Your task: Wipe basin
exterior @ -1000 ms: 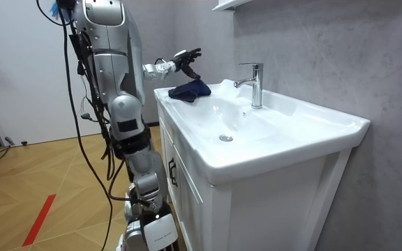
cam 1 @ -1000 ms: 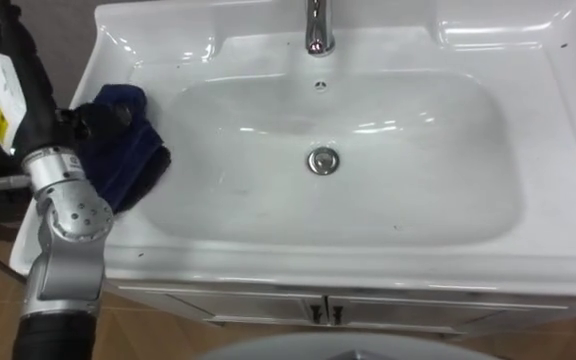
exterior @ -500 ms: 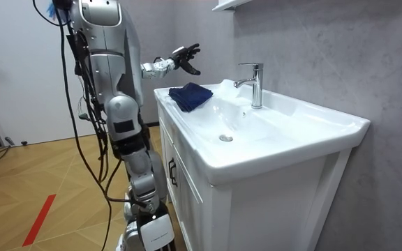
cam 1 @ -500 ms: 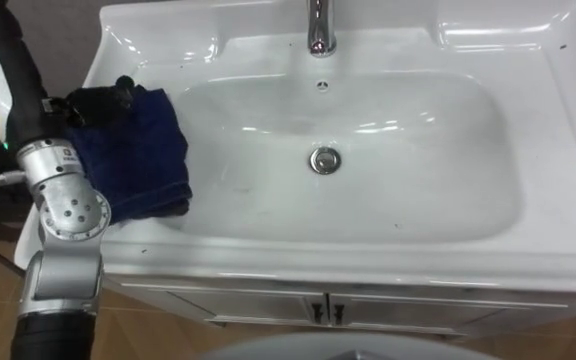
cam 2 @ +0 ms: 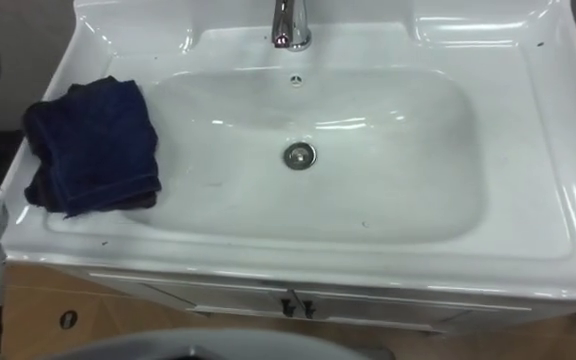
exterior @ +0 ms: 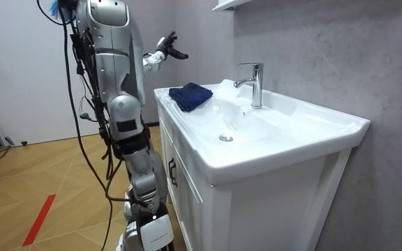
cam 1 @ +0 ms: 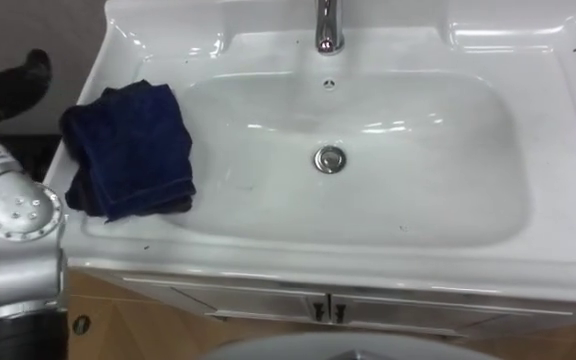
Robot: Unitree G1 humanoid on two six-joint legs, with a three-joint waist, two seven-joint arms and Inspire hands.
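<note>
The basin (cam 1: 558, 200) sits white below us, with the dark blue cloth (cam 1: 128, 150) folded on its left rim, one edge lapping over the bowl's slope. Our left hand (exterior: 166, 50) hovers up and off to the left, well apart from the cloth, fingers spread and holding nothing. To wipe well, we'd lay the palm flat on the cloth, press, and sweep toward the drain (cam 1: 330, 158), clear of the tap (cam 1: 328, 25).
</note>
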